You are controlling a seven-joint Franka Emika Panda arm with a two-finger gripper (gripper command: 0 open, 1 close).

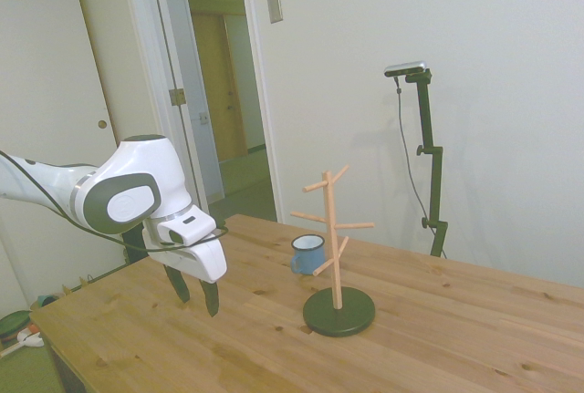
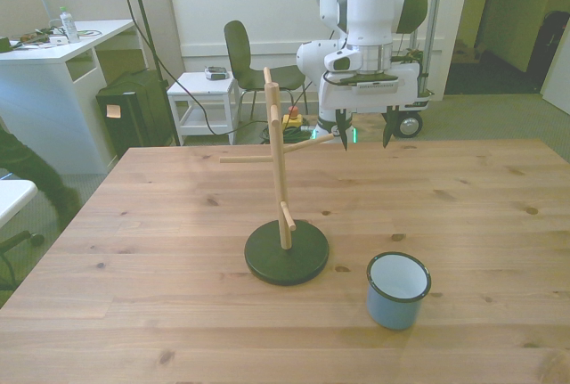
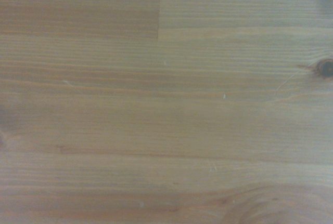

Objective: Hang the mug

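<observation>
Wooden table (image 2: 134, 250) of jointed pine planks, knots and grain plain; the wrist view shows only bare boards (image 3: 166, 109), two dark knots at the edges, nothing else. Nearest the front camera, the mug (image 2: 397, 290) stands upright on the table toward the front view's right, blue outside, pale inside, dark rim, mouth up, handle not seen from there; in the side view it sits behind the peg tree, partly hidden by a peg. Just beside it, toward the front view's left, the wooden peg tree (image 2: 280, 179) rises from a round dark base (image 2: 287, 253), pegs slanting out at several heights, all bare. Mug and base near one another, not touching. Farther back, the gripper (image 2: 365, 130) hangs above the table's far part, dark fingers pointing down and spread wide, nothing between them; well apart from the mug. The white arm (image 1: 119, 194) bends at the wrist above it. Beyond the table: a white desk with a bottle, a dark chair, a small white trolley, white panelled wall. The side view shows a pale wall and an open doorway. No writing legible anywhere.
</observation>
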